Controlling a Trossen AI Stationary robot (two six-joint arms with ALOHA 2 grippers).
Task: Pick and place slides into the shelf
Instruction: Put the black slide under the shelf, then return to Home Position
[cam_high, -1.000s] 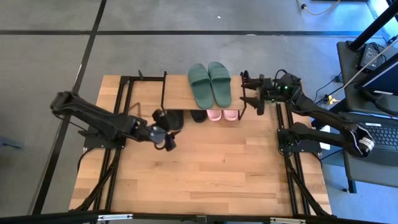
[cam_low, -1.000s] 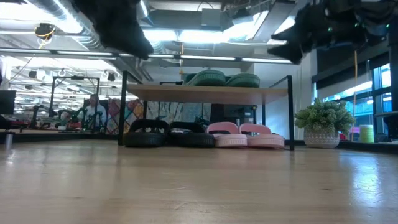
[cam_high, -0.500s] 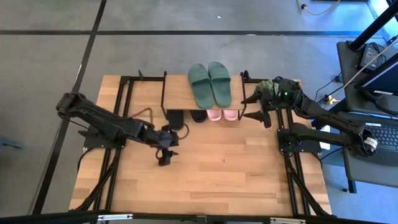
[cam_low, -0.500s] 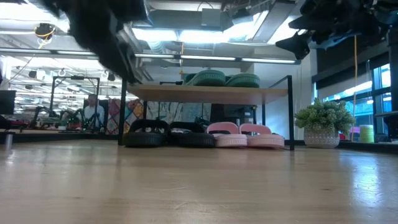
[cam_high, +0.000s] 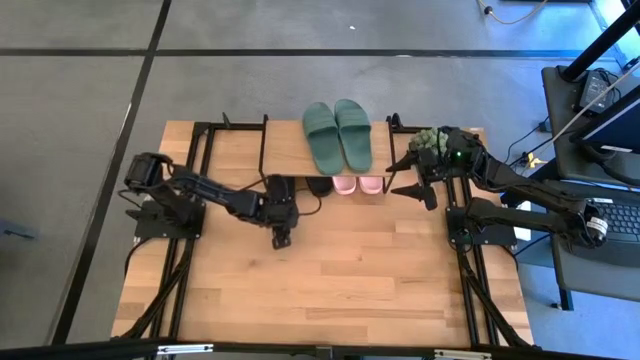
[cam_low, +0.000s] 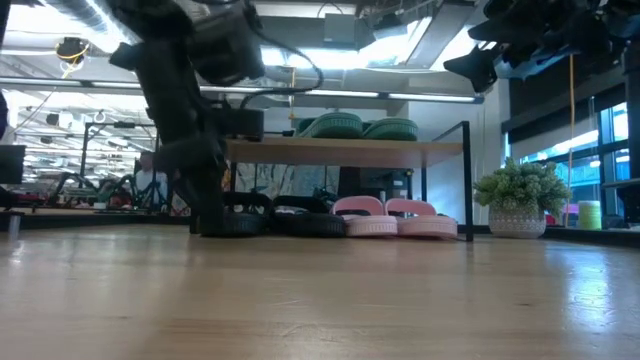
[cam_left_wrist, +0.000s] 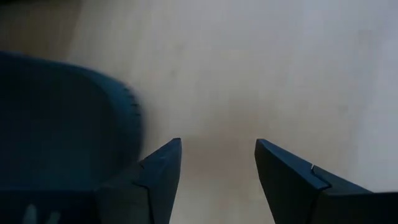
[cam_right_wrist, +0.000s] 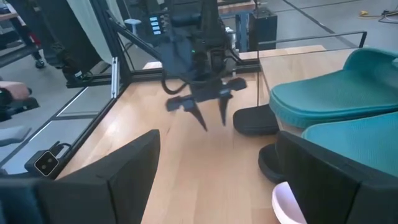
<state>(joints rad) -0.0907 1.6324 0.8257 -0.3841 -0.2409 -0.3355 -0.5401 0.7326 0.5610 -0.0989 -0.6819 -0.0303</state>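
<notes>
The shelf (cam_high: 290, 148) stands at the table's far middle. Two dark green slides (cam_high: 337, 134) lie side by side on its top board. Under it, on the table, stand two black slides (cam_low: 270, 214) and two light pink slides (cam_low: 392, 217). My left gripper (cam_high: 283, 238) is open and empty, pointing down low over the table, just in front of the left black slide (cam_left_wrist: 62, 130). My right gripper (cam_high: 410, 178) is open and empty, in the air by the shelf's right end.
A small potted plant (cam_low: 518, 200) stands at the far right of the table, behind my right gripper. Black frame rails run along the table's left (cam_high: 190, 200) and right (cam_high: 462, 230) sides. Bare tabletop (cam_high: 340, 280) lies in front of the shelf.
My left gripper has gone straight down, from high by the shelf's left front to low over the table in front of the left black slide. My right gripper has gone a little toward the near edge. The slides have stayed put.
</notes>
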